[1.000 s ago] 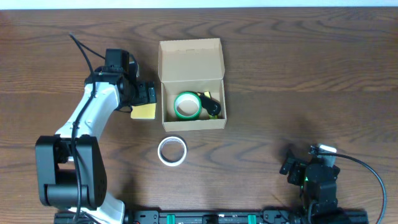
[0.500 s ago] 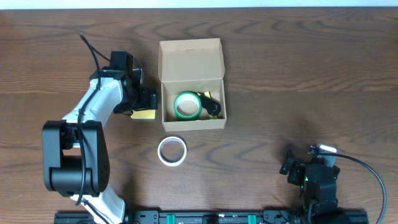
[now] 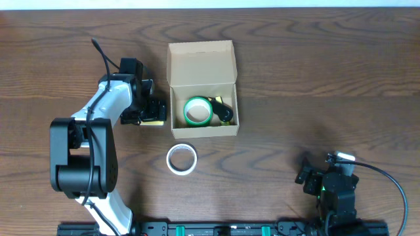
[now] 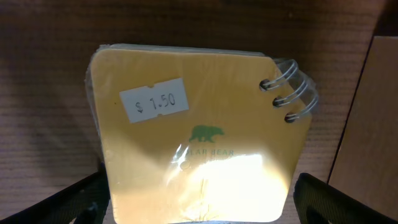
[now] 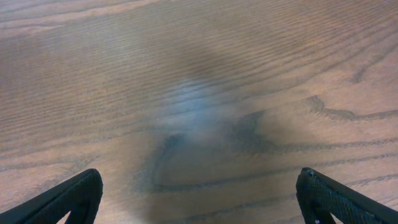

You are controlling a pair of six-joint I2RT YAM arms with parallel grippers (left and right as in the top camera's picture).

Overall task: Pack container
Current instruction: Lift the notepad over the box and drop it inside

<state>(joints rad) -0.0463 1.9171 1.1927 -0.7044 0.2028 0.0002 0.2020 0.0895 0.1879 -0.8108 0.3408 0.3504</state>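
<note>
The container (image 3: 200, 65) is a tan cardboard box with its flap lid open toward the far side. Inside lie a green tape roll (image 3: 196, 111) and a black object (image 3: 225, 113). A white tape roll (image 3: 181, 159) lies on the table in front of the box. A yellow spiral pad (image 3: 157, 122) lies just left of the box. In the left wrist view the pad (image 4: 199, 124) carries a $1.50 sticker. My left gripper (image 3: 151, 113) is open over it, one finger on each side (image 4: 199, 208). My right gripper (image 3: 307, 177) is open and empty at the near right (image 5: 199, 199).
The box's side wall (image 4: 367, 124) stands close to the right of the pad in the left wrist view. The dark wooden table (image 3: 315, 85) stretches to the right of the box.
My left gripper has shifted toward the near side and down over the yellow pad, covering most of it. The right arm has not moved.
</note>
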